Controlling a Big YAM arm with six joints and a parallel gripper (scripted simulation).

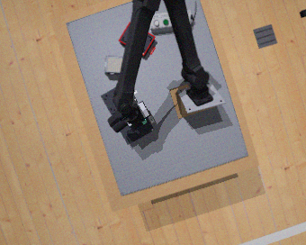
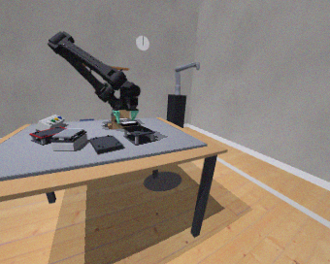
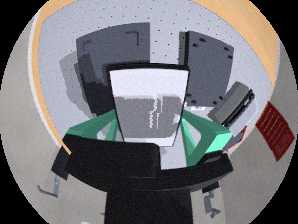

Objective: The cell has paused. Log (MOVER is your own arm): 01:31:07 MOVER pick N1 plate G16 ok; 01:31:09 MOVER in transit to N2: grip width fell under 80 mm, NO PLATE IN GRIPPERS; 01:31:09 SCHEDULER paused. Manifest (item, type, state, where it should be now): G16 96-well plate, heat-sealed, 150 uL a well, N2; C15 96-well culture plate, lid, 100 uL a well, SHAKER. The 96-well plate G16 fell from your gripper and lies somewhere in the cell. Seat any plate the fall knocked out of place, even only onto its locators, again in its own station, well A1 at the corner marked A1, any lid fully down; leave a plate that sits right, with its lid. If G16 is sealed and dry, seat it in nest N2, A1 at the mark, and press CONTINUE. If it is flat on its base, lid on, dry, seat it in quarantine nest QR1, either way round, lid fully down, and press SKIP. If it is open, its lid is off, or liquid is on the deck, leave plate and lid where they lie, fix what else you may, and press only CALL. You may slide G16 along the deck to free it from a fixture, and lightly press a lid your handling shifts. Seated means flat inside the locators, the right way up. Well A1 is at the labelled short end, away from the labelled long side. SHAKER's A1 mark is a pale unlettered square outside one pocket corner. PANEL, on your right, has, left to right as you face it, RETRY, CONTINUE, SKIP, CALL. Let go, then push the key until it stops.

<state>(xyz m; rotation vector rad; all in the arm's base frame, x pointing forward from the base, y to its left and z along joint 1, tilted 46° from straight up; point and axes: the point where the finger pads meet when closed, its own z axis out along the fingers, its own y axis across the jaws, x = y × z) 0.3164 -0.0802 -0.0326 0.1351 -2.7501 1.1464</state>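
Pale and sealed, the plate (image 3: 148, 106) sits clamped in the hand (image 3: 149, 137) above the grey deck (image 1: 202, 144).

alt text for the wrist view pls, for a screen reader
The tool is shut on a pale 96-well plate, held above the grey deck. Beyond it lie two dark nests, with a red-edged fixture at far right.
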